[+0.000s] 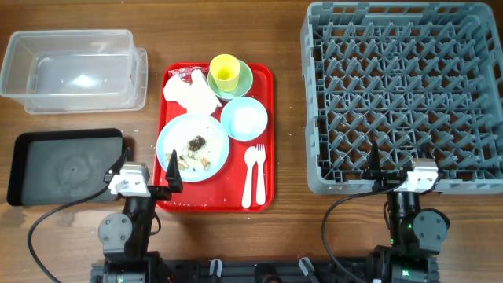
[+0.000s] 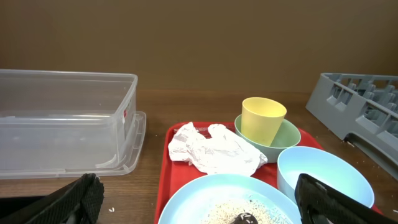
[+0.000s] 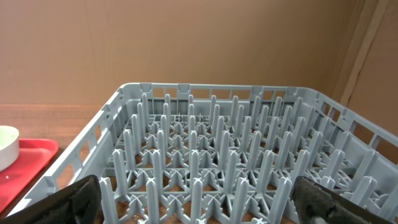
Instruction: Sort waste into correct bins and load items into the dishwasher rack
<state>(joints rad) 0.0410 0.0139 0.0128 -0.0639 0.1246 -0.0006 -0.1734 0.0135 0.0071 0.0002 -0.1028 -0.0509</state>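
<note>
On the red tray [image 1: 263,79] lie a light blue plate [image 1: 174,135] with food scraps [image 1: 195,147], a light blue bowl [image 1: 244,119], a yellow cup [image 1: 225,71] standing in a pale green bowl [image 1: 245,81], a crumpled white napkin [image 1: 189,94], a red wrapper [image 1: 182,73], and a white spoon and fork [image 1: 249,177]. My left gripper [image 1: 145,169] hangs open at the tray's near-left corner, just before the plate [image 2: 205,193]. My right gripper [image 1: 405,165] is open and empty at the near edge of the grey dishwasher rack [image 1: 405,94], facing its pegs [image 3: 205,155].
The clear plastic tub [image 1: 75,69] stands at the back left and the shallow black tray [image 1: 67,167] lies in front of it, left of my left arm. Bare wood separates the red tray from the rack. Cables trail along the table's front edge.
</note>
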